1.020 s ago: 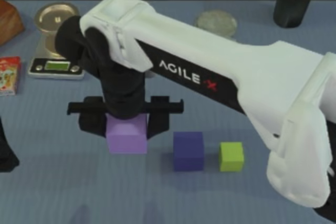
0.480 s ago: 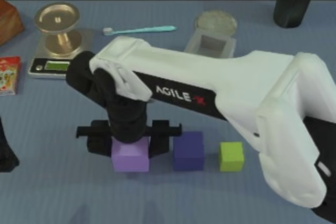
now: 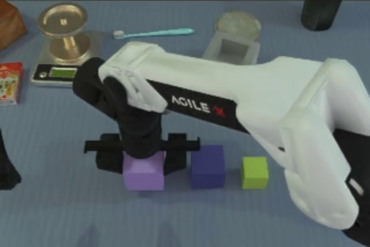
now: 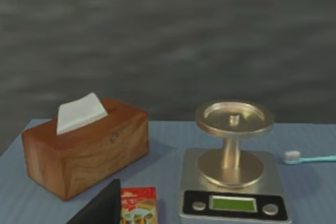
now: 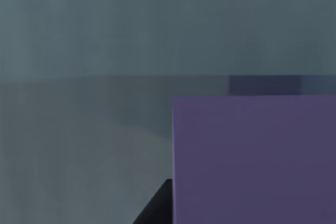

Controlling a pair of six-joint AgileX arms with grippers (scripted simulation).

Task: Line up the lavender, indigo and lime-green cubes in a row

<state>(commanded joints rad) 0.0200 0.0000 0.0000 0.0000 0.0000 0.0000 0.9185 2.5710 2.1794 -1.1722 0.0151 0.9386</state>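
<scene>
**A:** What is the robot doing at this moment?

**B:** The right arm is reaching across the blue desk (image 3: 58,201) from the top view's right. Its right gripper (image 3: 143,155) is straddling the lavender (image 3: 144,174), jaws closed against the cube's two sides, which is sitting at the left end of the row. The left gripper (image 3: 7,169) is idling at the desk's left edge; I cannot tell its jaws.

**A:** And the other cubes?

**B:** The indigo (image 3: 207,166) is sitting just right of it, near but apart; the lime-green cube (image 3: 254,172) is lying farther right.

**A:** Which step is this?

**B:** Likely placing the last cube. Next, the jaws need opening, then lifting straight up without nudging anything.
</scene>
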